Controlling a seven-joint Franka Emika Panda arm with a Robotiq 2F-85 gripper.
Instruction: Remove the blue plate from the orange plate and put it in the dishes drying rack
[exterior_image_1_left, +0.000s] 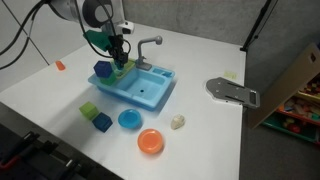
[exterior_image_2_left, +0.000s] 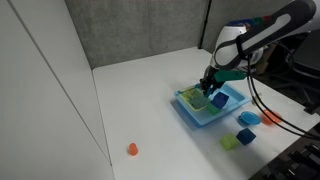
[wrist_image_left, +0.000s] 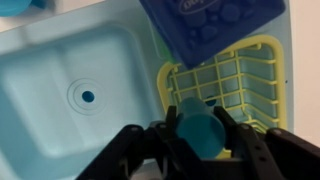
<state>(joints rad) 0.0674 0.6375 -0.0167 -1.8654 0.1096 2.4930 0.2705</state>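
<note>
My gripper (wrist_image_left: 200, 135) is shut on a small teal cup (wrist_image_left: 203, 128), held between the fingers just above the yellow-green dishes drying rack (wrist_image_left: 238, 82). In both exterior views the gripper (exterior_image_1_left: 120, 60) (exterior_image_2_left: 208, 85) hangs over the rack (exterior_image_1_left: 112, 74) (exterior_image_2_left: 191, 98) at the end of the light-blue sink (exterior_image_1_left: 145, 90). The orange plate (exterior_image_1_left: 150, 142) lies empty on the table near the front edge, away from the gripper.
A dark blue block (wrist_image_left: 215, 20) sits beside the rack. A light-blue plate (exterior_image_1_left: 129, 120), a blue cube (exterior_image_1_left: 102, 122) and a pale green block (exterior_image_1_left: 90, 109) lie before the sink. The grey tap (exterior_image_1_left: 148, 44) stands behind it. A grey tool (exterior_image_1_left: 232, 91) lies further off.
</note>
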